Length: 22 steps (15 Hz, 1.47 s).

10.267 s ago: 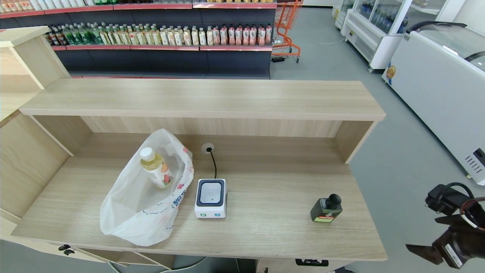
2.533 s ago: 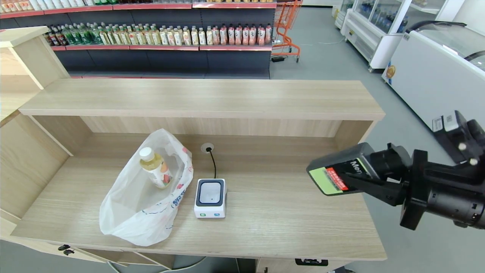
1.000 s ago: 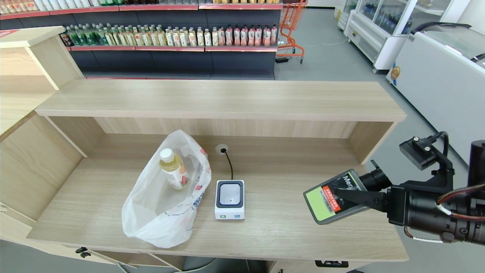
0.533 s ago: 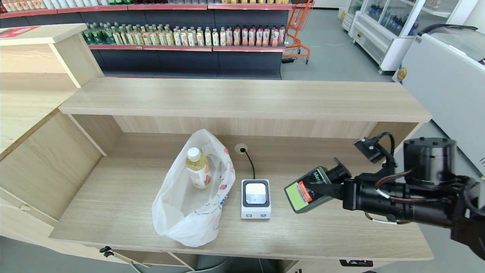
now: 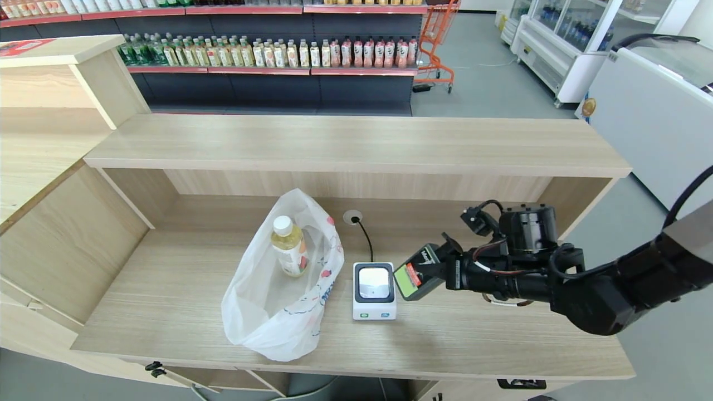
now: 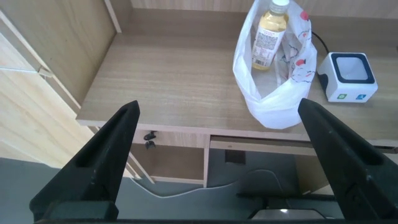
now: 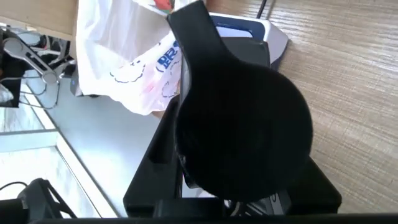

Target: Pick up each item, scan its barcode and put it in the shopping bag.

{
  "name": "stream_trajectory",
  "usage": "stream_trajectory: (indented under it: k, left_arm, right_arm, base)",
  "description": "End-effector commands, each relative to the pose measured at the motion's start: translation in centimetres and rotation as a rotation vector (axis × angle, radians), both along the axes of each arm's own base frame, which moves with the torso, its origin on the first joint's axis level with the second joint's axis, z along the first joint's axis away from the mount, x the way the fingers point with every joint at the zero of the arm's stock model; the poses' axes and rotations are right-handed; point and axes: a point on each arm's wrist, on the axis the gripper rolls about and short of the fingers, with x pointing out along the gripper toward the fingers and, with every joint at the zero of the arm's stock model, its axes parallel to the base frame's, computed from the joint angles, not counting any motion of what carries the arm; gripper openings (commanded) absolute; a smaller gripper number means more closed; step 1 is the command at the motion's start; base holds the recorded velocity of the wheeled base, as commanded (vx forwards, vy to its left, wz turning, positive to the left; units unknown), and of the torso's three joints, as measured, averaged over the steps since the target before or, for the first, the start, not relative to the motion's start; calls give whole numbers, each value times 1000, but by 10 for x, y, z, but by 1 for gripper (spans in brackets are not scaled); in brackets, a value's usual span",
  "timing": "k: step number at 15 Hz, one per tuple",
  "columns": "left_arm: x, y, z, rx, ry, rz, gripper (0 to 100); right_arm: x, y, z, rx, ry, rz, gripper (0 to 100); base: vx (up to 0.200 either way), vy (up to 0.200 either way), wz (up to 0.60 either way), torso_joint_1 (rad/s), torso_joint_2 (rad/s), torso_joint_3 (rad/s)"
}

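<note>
Dark bottle (image 5: 415,274), clamped sideways in right end effector (image 5: 441,267) — label end just beside scanner (image 5: 374,291)

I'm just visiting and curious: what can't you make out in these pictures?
Head view: the dark bottle shows no readable barcode; it is too small.
Right wrist view: the dark bottle's black cap hides most of the scanner.
Head view: the shopping bag has folds that hide its bottom beneath the drink bottle.

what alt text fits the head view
The right tool holds a dark bottle up beside the barcode scanner on the wooden counter. On the scanner's other side stands a white shopping bag with a drink bottle inside.
</note>
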Motion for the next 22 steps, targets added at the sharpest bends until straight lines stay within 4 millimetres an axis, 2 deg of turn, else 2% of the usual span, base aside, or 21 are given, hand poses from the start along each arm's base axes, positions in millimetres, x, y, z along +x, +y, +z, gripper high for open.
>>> stream_trajectory:
  k: [1,5,9,14,22]
  left_arm:
    - [0,0,0,0,0,0,100]
    - [0,0,0,-1,0,0,100]
    - [0,0,0,0,0,0,100]
    - [0,0,0,0,0,0,100]
    - [0,0,0,0,0,0,100]
  right_arm:
    - [9,12,-16,-11,28,22,0]
    - [17,33,-22,-10,20,60,0]
    - [35,54,-34,-8,4,83,0]
    - [47,63,-52,-33,0,97,0]
    - [60,70,-61,-39,-21,93,0]
  base:
    - [0,0,0,0,0,0]
    - [0,0,0,0,0,0]
    - [0,0,0,0,0,0]
    - [0,0,0,0,0,0]
    - [0,0,0,0,0,0]
